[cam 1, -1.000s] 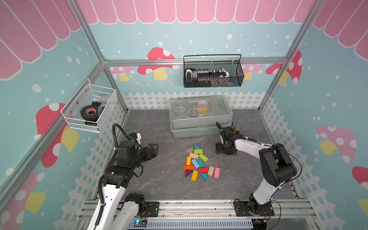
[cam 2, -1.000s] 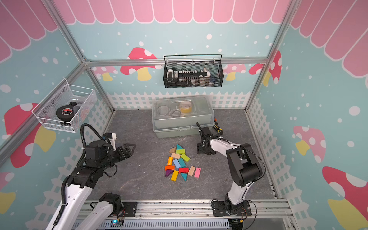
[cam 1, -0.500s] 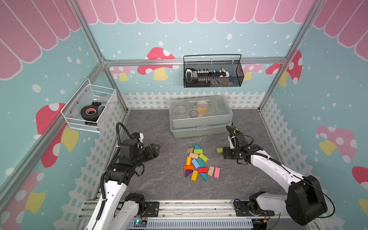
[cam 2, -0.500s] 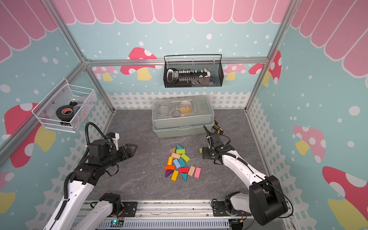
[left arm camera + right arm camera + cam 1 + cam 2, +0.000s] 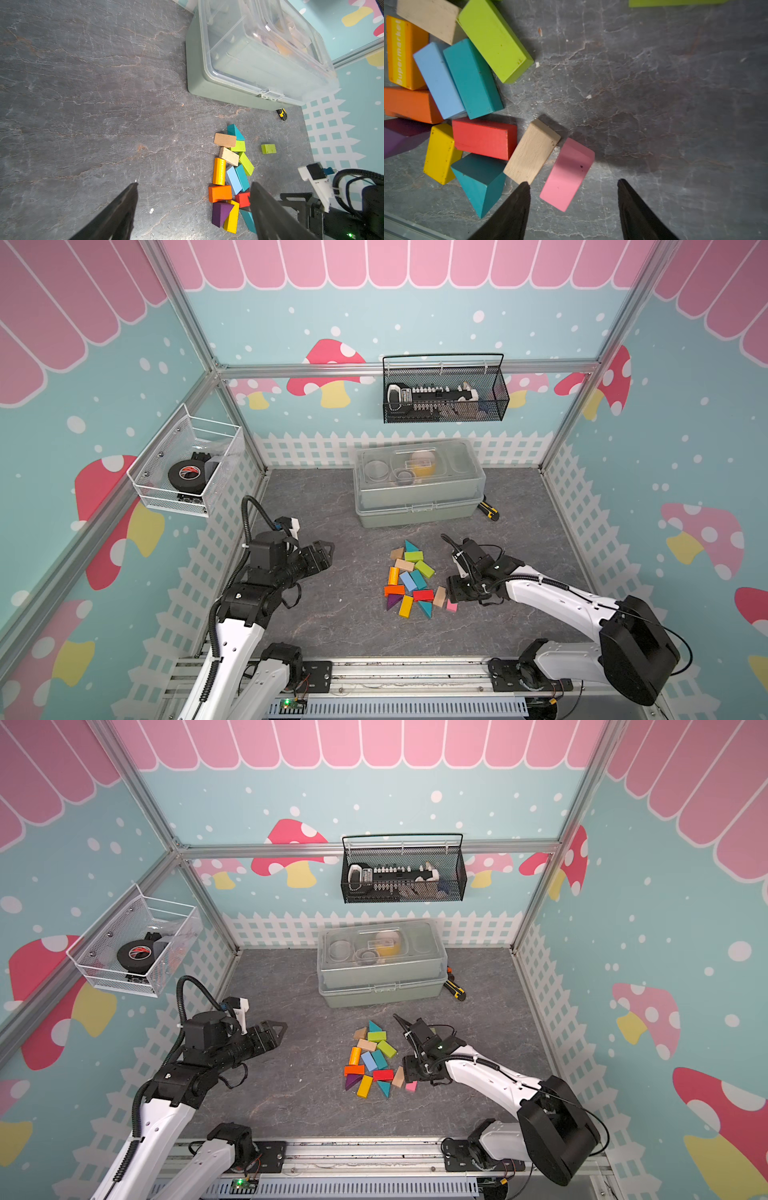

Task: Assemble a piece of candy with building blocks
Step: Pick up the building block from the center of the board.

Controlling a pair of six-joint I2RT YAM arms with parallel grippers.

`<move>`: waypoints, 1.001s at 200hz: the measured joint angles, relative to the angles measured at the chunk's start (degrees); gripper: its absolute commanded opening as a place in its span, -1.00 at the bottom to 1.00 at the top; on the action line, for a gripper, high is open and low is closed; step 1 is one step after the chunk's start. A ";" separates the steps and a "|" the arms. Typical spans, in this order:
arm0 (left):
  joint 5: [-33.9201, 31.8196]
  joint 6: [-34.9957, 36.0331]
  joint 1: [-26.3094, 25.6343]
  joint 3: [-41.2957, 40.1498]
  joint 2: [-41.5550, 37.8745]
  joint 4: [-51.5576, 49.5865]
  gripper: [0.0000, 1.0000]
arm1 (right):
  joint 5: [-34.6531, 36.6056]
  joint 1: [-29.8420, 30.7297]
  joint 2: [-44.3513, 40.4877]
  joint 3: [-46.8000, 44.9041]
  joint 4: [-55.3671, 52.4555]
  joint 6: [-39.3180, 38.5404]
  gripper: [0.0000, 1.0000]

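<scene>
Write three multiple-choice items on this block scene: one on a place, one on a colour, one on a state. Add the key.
1. Where does the pink block lie?
A. Inside the clear-lidded box
B. On the table at the edge of the pile, beside a tan block
C. In the wall basket

2. What colour is the block lettered "Supermarket"?
A. Orange
B. Purple
C. Pink

3. How is the right gripper?
A. Shut on the red block
B. Shut on a green block
C. Open, holding nothing

Key: 1 B, the right wrist view shows it on the table next to the tan block. 2 A, the white lettering runs along an orange face. 3 C, its jaws stand apart with nothing clamped between them.
</scene>
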 measured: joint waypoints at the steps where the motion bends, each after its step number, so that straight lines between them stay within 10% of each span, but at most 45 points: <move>1: 0.02 0.00 0.00 0.00 0.00 0.00 0.66 | 0.00 0.07 0.13 0.00 0.02 0.02 0.30; 152: 0.46 0.00 -0.92 0.00 0.68 0.04 0.46 | 4.63 1.46 7.06 -0.02 2.23 -0.39 -0.44; 200: -7.28 -1.70 -20.02 1.92 9.29 2.01 0.43 | 6.23 -6.14 4.66 0.02 2.21 -3.48 -0.55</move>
